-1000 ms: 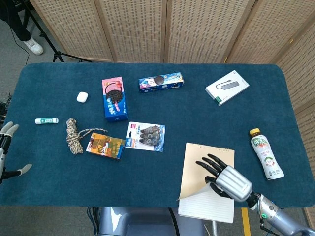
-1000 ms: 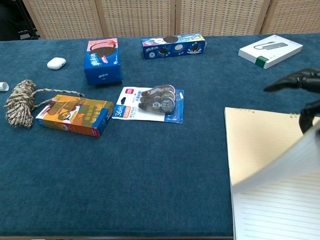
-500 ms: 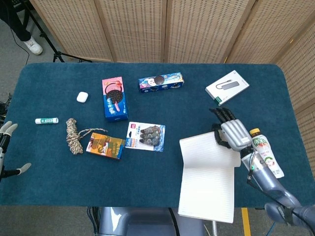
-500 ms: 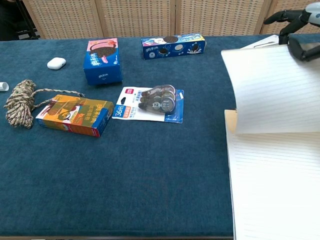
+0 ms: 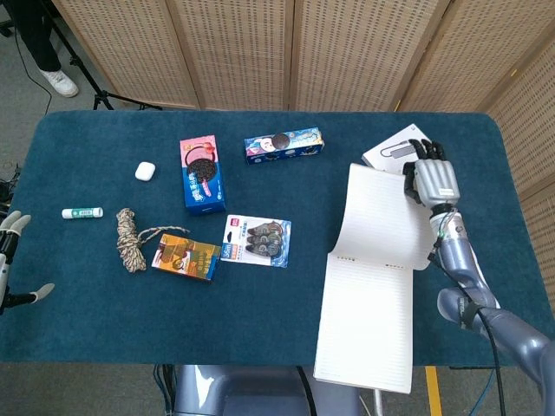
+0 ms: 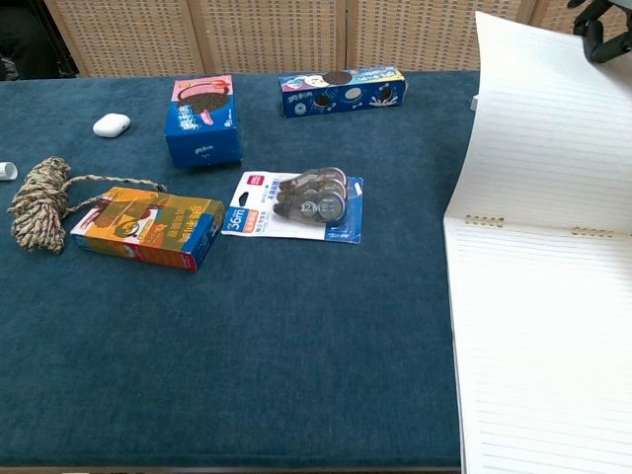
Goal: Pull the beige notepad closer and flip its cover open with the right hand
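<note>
With the lined cover leaf of the beige spiral-bound notepad point(image 5: 368, 303) swung up and tilted back past its wire binding, the task looks close to finished. The pad lies at the near right edge of the dark blue felt-covered surface point(image 5: 104, 295), its lower end hanging over that edge, so the pull toward the robot appears done. The flip seems nearly complete too: the leaf stands raised, not yet laid flat on the cloth beyond the binding. What is left, by my reading, is to let the leaf fall or lay it down and draw the arm away.

The right robot hand point(image 5: 431, 178) is at the far right corner of the raised leaf, its dark fingers curled by the paper's top edge. Whether it pinches the leaf or only props it, I cannot tell. The left robot hand point(image 5: 10, 260) sits at the left margin, fingers spread, grasping nothing.

Counting what is on the surface:
- one notepad
- one white flat box with a green end point(image 5: 392, 147), partly hidden behind the leaf and the right robot hand
- two blue cookie boxes, one upright with a pink top point(image 5: 202, 172) and one long and lying flat point(image 5: 283, 146)
- one small white earbud case point(image 5: 145, 171)
- one white tube with green print point(image 5: 81, 212)
- one coil of speckled rope point(image 5: 130, 239)
- one orange and blue carton point(image 5: 186, 256)
- one blister pack of correction tapes point(image 5: 256, 239)
</note>
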Controlling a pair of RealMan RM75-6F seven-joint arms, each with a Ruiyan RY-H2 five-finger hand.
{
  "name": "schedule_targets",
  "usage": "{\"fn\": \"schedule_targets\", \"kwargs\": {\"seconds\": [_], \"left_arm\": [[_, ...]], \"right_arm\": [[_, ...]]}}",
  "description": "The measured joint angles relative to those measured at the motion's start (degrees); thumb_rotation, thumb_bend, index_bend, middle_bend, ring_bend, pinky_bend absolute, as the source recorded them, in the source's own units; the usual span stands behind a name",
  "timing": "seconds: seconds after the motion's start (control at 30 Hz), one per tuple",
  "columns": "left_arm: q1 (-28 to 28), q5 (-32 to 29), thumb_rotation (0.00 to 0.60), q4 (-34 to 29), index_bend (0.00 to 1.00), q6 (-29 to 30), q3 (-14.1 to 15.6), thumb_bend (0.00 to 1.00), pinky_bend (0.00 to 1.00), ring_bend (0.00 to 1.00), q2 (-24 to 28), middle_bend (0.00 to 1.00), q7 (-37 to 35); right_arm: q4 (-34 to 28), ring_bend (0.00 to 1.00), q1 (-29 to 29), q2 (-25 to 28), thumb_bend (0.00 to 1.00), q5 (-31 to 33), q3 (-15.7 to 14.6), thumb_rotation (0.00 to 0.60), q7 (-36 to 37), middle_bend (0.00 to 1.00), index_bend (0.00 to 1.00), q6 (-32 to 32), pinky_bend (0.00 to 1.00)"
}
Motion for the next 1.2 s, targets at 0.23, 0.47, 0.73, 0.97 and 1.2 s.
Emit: {"fn": "schedule_targets", "kwargs": {"seconds": [0.23, 0.47, 0.73, 0.97, 1.2], "left_arm": [[-0.49, -2.16, 0.6, -0.02, 0.0, -0.67, -0.61, 0.0, 0.0, 0.0, -0.24, 0.0, 0.75], [-0.32, -2.41, 0.6, 0.0, 0.0, -0.46, -0.77, 0.0, 0.0, 0.0, 0.01, 0.0, 0.1], [0.18, -0.88, 0.6, -0.09, 0.0, 0.25, -0.38, 0.0, 0.0, 0.0, 0.41, 0.0, -0.93], [1.84, 1.37, 0.6, -0.11, 0.0, 3.89, 0.15, 0.0, 0.0, 0.0, 0.02, 0.0, -0.7], [3.58, 4.67, 0.6, -0.07, 0.0, 7.02, 1.22, 0.0, 0.0, 0.0, -0.42, 0.0, -0.86]], "right_arm": [[16.39, 0.0, 4.19, -7.48, 0.18, 9.26, 5.23, 0.6, -7.65, 0.0, 0.04, -3.04, 0.0], [22.33, 0.0, 6.06, -11.65, 0.13, 14.44, 9.71, 0.6, -12.56, 0.0, 0.0, -2.95, 0.0], [13.33, 0.0, 2.88, -7.7, 0.1, 9.27, 7.48, 0.6, -9.01, 0.0, 0.0, 0.45, 0.0], [-3.86, 0.0, -6.3, 1.33, 0.08, -5.19, -0.78, 0.6, -3.7, 0.0, 0.0, 13.1, 0.0], [-18.88, 0.0, -18.01, 9.84, 0.06, -16.43, -9.18, 0.6, -1.57, 0.0, 0.0, 30.44, 0.0]]}}
